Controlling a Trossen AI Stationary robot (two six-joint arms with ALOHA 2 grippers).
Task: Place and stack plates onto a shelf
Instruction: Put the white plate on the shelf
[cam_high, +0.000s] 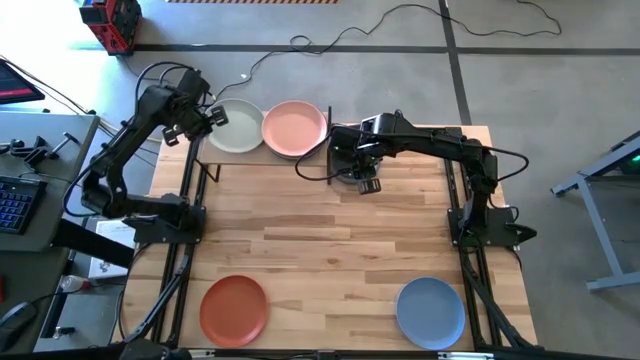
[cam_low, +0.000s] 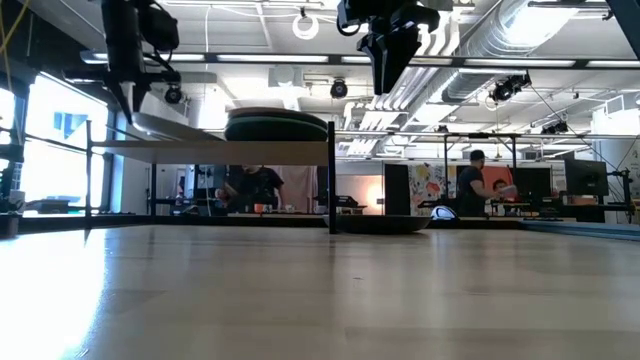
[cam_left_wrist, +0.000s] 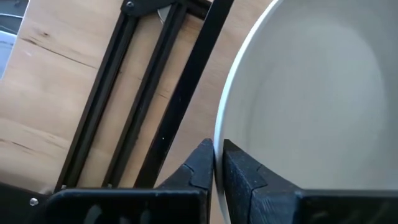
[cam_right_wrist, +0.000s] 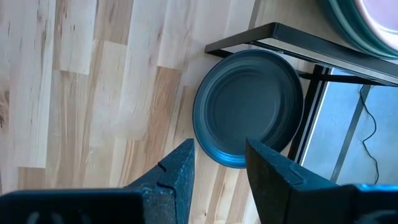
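Plates partly shelved: a round pink plate (cam_high: 295, 128) tops a stack at upper centre on the small light-wood shelf (cam_high: 325, 112); the left gripper (cam_high: 215, 117), fingers pinched on its rim, holds an off-white plate (cam_high: 236, 128) beside it. The right gripper (cam_high: 366, 183), fingers apart, hovers over a dark charcoal plate (cam_right_wrist: 247, 106). Terracotta (cam_high: 233, 309) and blue (cam_high: 430, 311) plates wait at lower frame on the plank tabletop (cam_high: 330, 240); people stand in the room behind.

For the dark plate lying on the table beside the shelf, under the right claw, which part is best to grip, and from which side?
Grip the rim of the dark plate, coming straight down from above, as the open right claw already hangs over its near edge. The plate lies flat and shallow on the table, so only the thin raised rim offers a hold. Probably take the edge facing away from the shelf, whose black frame crowds the far side.
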